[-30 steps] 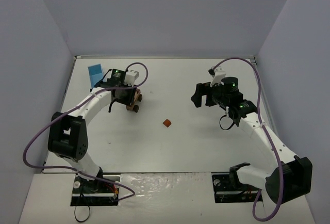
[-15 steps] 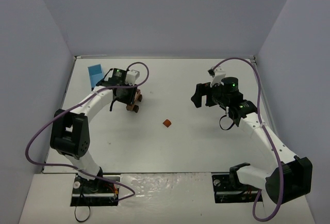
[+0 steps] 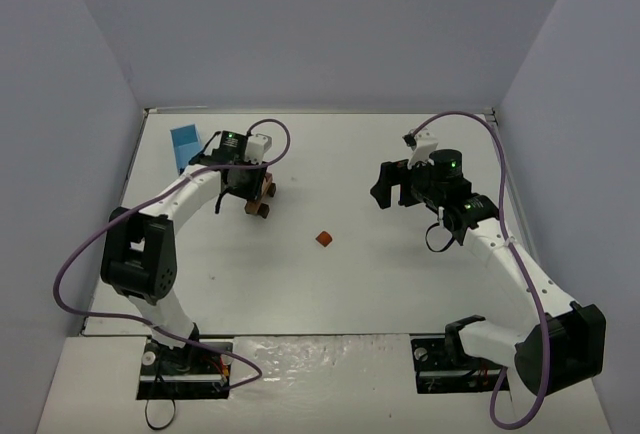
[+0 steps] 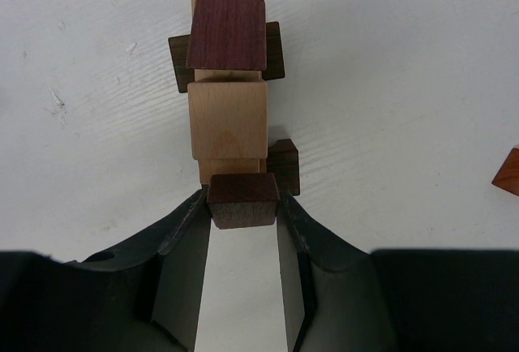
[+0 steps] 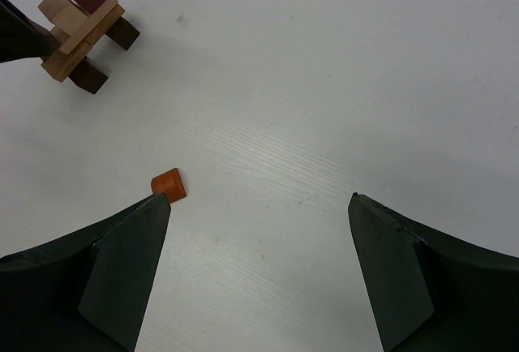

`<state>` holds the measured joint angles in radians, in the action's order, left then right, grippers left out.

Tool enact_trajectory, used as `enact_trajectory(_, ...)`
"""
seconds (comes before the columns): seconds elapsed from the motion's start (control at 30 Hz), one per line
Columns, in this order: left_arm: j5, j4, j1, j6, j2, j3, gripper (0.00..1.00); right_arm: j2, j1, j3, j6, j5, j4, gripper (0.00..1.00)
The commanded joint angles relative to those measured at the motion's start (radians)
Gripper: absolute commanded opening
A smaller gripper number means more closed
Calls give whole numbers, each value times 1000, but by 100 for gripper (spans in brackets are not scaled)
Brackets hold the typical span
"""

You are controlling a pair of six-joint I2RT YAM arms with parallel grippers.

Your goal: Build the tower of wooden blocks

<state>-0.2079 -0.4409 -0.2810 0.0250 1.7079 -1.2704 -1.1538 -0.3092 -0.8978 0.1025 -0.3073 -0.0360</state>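
One dark block (image 4: 242, 200) sits pinched in the left end effector (image 4: 242, 206), right at the near end of the tower (image 4: 228, 84). The tower stands on the far-left part of the desk (image 3: 400, 284), close to the blue box (image 3: 184, 142). It is made of tan bars crossed over dark brown ones, with a purple-red piece on top at the far end.

The step in hand looks like seating this block on the near end. To do it well, keep the block square to the tan bar below and lower it straight. Let go only once it bears flat, then lift clear without dragging, since the crossed bars would likely shift under a sideways nudge. I cannot tell whether the block already rests on the stack.

The left end effector's jaws are narrow, closed on the block's two sides. The right end effector (image 5: 259, 199) hangs well apart over bare desk, jaws wide and holding nothing. An orange block (image 5: 169, 183) lies loose just beside its left finger in the right wrist view.
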Motion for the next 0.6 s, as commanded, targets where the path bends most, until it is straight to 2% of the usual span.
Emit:
enact_trajectory(0.0,13,38,5,-19,-9,-65,8,9,-4,-30,-10,0,41,90)
enact_trajectory(0.57,13,30,5,-17,20,-91,9,8,-2,-30,-14,6,41,90)
